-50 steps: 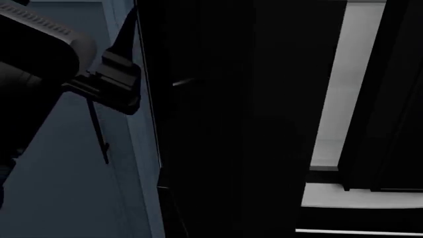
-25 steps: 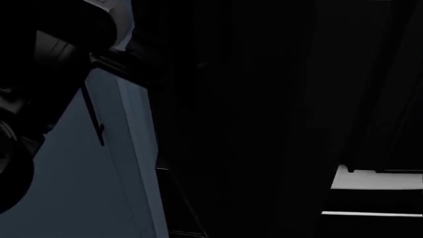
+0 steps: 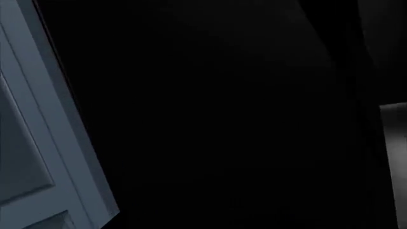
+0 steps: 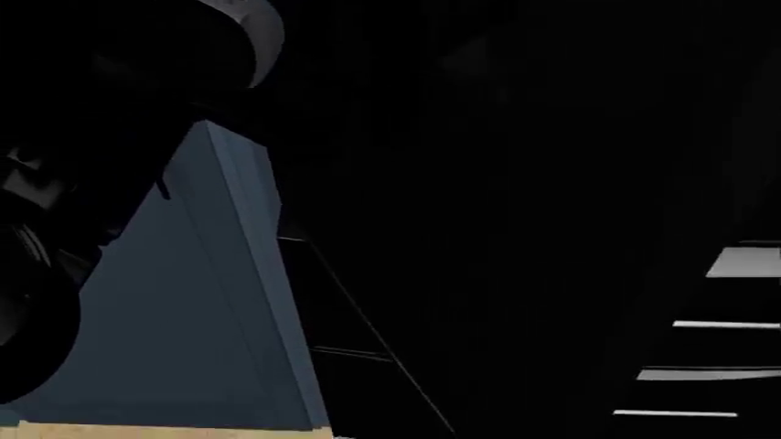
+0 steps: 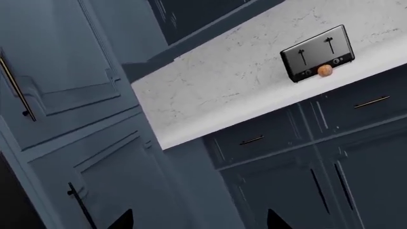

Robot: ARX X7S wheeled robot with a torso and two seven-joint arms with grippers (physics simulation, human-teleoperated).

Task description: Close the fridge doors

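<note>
A glossy black fridge door [image 4: 488, 229] fills most of the head view and stands very close. My dark left arm [image 4: 110, 137] reaches up against its left edge, and the gripper is lost in the blackness there. In the left wrist view the same black door [image 3: 222, 119] covers nearly everything, and no fingers can be made out. My right gripper [image 5: 200, 222] faces away from the fridge, open, its two dark fingertips [image 5: 124, 222] wide apart with nothing between them. The second door cannot be told apart in the dark.
A blue-grey cabinet panel [image 4: 183, 320] borders the door's left side, also in the left wrist view [image 3: 32, 143]. Pale strips [image 4: 726, 325] show low on the right. The right wrist view shows blue-grey cabinets [image 5: 76, 119], a white counter [image 5: 254, 95] and a black toaster [image 5: 316, 53].
The wide white gap of fridge interior at the right has shrunk to small slivers. My left arm has risen against the door, and its gripper, visible one second ago, is now lost in shadow.
</note>
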